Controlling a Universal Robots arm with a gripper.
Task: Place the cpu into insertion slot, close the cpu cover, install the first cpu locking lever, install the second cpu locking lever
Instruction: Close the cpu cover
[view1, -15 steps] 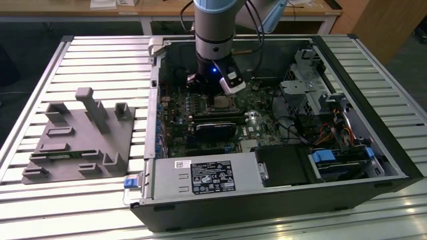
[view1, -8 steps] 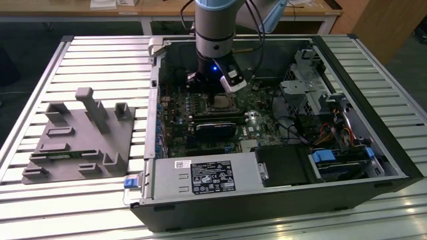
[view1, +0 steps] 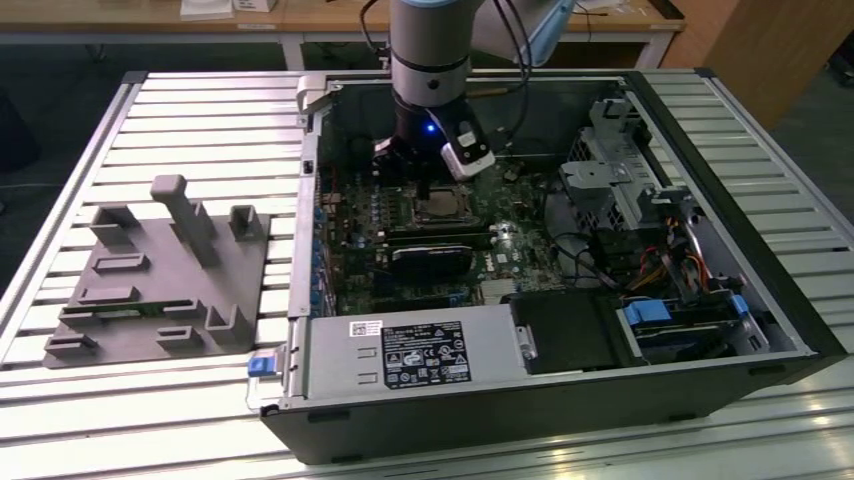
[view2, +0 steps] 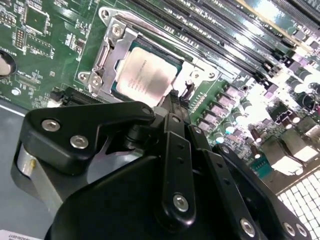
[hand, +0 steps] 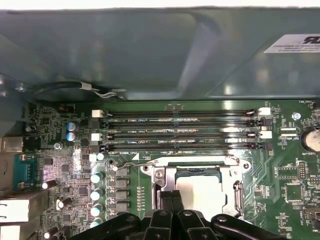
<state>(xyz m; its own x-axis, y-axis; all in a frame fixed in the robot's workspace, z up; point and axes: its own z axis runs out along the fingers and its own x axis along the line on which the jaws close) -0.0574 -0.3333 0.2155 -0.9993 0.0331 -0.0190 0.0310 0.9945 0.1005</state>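
In the exterior view my arm reaches down into the open computer case (view1: 561, 410), which stands on the slatted worktop (view1: 200, 100). My tool (view1: 424, 192) hangs just over the insertion slot (view1: 441, 208) on the green motherboard (view1: 354, 235). A grey moulded fixture (view1: 160, 270) lies on the worktop at the exterior view's left, apart from the case.

In the second wrist view the cpu (view2: 145, 75) sits in the slot with its pale metal face up. The cpu cover (view2: 107, 57) lies down around it, so the chip shows through the square window. My tool (view2: 172, 99) is clenched, its two fingers pressed together with nothing between them. Their tips are at the edge of the cover, just beside the chip. I cannot tell whether they touch the metal.

In the first wrist view my fingers (hand: 164, 202) stand side by side at the rim of the cpu (hand: 202, 192). The long black memory slots (hand: 180, 132) run beyond the socket.
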